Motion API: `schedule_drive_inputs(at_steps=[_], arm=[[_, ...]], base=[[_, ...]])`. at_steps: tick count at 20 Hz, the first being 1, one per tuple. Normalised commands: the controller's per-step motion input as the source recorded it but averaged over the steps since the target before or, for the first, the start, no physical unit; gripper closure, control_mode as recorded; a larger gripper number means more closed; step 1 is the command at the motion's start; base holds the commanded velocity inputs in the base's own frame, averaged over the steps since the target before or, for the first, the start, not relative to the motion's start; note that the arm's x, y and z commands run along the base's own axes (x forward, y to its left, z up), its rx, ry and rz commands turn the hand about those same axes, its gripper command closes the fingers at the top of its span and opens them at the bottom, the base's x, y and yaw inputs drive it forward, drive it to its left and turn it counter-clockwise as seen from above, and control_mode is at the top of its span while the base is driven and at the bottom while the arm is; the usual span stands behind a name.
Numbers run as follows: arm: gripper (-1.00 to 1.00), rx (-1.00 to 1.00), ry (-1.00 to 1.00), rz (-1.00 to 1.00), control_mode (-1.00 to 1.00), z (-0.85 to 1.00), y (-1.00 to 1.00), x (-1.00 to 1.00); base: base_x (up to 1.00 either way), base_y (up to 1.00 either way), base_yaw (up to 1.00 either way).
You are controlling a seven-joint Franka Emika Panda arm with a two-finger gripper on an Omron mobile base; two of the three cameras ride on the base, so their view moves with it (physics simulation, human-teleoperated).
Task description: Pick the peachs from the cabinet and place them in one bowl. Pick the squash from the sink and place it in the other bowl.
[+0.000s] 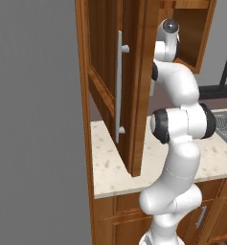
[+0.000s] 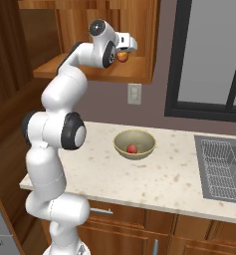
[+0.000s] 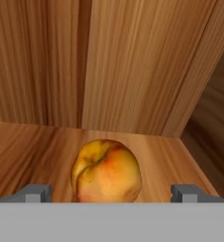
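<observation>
On the shelf of the open cabinet (image 2: pixel 97 72) lies an orange-red peach with yellow patches (image 3: pixel 107 171). My gripper (image 3: pixel 112 194) is open, with one fingertip (image 3: pixel 35 193) on either side of the fruit and not touching it. From the right base view, the hand (image 2: pixel 125 52) reaches into the cabinet, right at that peach (image 2: pixel 122 57). A second small reddish peach (image 2: pixel 132 148) rests in the pale tan bowl (image 2: pixel 120 140) on the counter. Part of the dark sink (image 2: pixel 221 169) shows at right. The squash and the other bowl are out of view.
The cabinet's door (image 1: pixel 117 86) with its grey bar handle stands swung open over the speckled counter (image 1: pixel 110 167), close to my arm's left. A window (image 2: pixel 209 55) and a wall socket (image 2: pixel 134 93) are behind the counter. Drawers run below.
</observation>
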Motion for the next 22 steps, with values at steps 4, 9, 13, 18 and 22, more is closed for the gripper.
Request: schedule_drive_inputs(at_steps=[4, 9, 13, 18, 22], arm=[[-1.0, 0.0, 0.0, 0.0, -1.0, 0.0, 0.0, 0.16], [-1.0, 0.0, 0.0, 0.0, -1.0, 0.0, 0.0, 0.21], [-1.0, 0.0, 0.01, 0.0, -1.0, -0.08, 0.0, 0.29], [-1.0, 0.0, 0.03, 0.0, -1.0, -0.08, 0.0, 0.23], [-1.0, 0.0, 0.04, 0.0, -1.0, -0.04, -0.07, 0.01]], base=[[0.0, 0.0, 0.0], [0.0, 0.0, 0.0], [0.0, 0.0, 0.0], [0.0, 0.0, 0.0], [0.0, 0.0, 0.0]])
